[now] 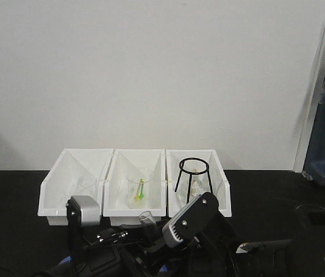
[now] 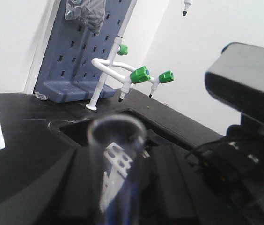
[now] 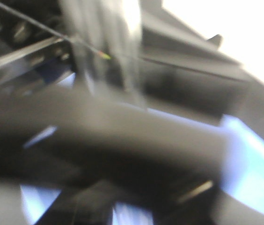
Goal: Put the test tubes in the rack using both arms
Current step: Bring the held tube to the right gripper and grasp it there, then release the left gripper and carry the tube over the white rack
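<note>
White bins (image 1: 133,167) are lining the far edge of the black desk (image 1: 12,196), open desk flanking them. The middle bin is holding a beaker (image 1: 138,187). One test tube (image 1: 146,217) is standing between the left claw (image 1: 139,232) and the right claw (image 1: 159,245). We cannot tell either claw's grip.

The front-facing camera sat high behind the two arms (image 1: 194,228) and looked forward over the black bench (image 1: 12,196). It took in three white bins (image 1: 133,190) at middle distance and a white wall (image 1: 151,69) beyond, while the arms crowded its bottom edge, close to the lens. The left wrist camera sat low, very near the open rim of a test tube (image 2: 115,133). It faced across the bench toward a blue-grey pegboard (image 2: 73,61) and a white faucet (image 2: 111,70). These two views shared the tube, the bench and the pegboard, which stood at the front view's right edge. The right wrist camera was so close to its subject that everything blurred, and its direction could not be told.
</note>
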You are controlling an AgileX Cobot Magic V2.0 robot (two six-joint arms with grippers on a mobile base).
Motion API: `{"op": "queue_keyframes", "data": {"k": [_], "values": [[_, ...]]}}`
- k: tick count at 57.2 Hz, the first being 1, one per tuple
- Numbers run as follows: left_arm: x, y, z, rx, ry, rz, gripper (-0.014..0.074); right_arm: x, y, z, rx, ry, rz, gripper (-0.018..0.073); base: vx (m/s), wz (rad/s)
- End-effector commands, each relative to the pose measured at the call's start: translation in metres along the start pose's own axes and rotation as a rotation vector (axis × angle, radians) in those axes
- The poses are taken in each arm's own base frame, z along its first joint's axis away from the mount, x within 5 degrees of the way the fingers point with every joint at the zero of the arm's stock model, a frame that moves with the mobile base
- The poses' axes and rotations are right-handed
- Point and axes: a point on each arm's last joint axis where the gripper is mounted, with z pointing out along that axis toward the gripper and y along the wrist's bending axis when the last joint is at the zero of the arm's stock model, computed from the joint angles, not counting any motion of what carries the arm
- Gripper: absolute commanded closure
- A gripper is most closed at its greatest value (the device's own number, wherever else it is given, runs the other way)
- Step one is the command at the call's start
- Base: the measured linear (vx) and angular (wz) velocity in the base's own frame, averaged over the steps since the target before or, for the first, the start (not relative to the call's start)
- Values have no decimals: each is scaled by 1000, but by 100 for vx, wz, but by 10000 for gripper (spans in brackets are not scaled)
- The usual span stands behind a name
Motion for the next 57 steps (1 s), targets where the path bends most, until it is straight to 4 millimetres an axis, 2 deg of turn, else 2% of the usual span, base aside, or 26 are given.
{"op": "queue_keyframes", "data": {"k": [1,12,30,40,47,53,57], "values": [[-26,-11,1,59,-150,-14,111,-20,-9,-12,88,-114,16,571,0,0],[-34,-4,-1,-12,-236,-70,81,-22,-12,-13,124,-136,19,571,0,0],[-35,-4,-1,-11,-246,-71,81,-29,-25,-17,272,-229,40,568,0,0],[-38,-7,-2,21,-279,-66,81,-25,-49,-25,356,-241,100,568,0,0],[-38,-8,-2,28,-286,-66,81,-19,-78,-49,439,-263,185,568,0,0],[-38,-8,-2,29,-286,-66,81,-12,-99,-85,514,-286,231,568,0,0],[-38,-8,-2,28,-285,-67,81,-5,-105,-109,572,-306,253,568,0,0]]}}
